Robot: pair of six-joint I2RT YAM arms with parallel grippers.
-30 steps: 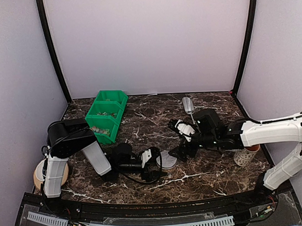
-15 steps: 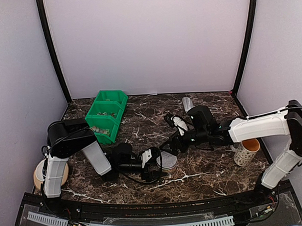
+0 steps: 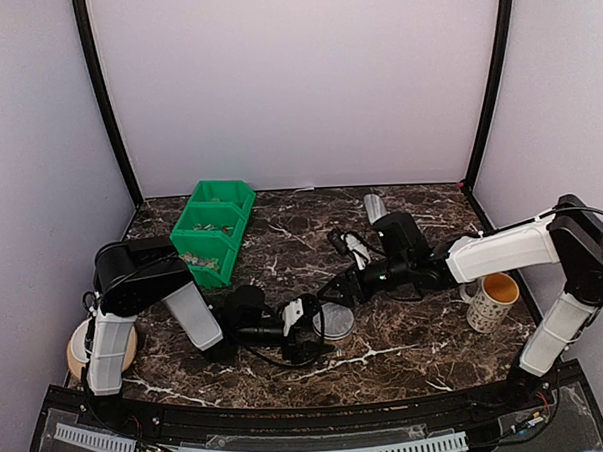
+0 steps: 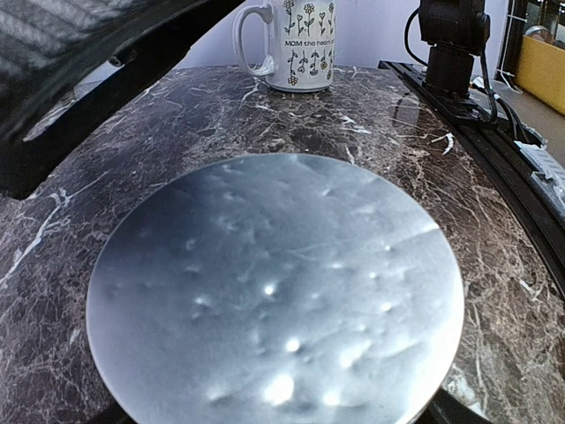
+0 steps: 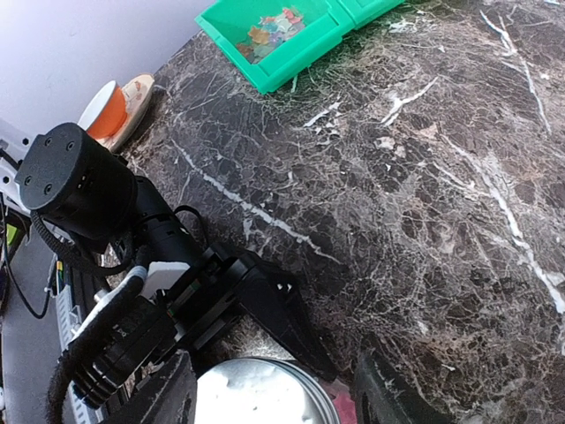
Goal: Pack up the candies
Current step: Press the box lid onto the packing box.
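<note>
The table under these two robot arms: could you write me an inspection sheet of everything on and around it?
Surface: dark marbled table with white veins.
Job's things: candies lie in the green bin.
Clutter: flowered mug; orange cup at the left edge; grey item at the back, unclear.
Hands: right hand open, poised at the lidded round tub; left hand at the tub's sides, grip unclear.
Cables: black loops by the left arm's wrist.
Surroundings: plain pale walls, black corner posts.
</note>
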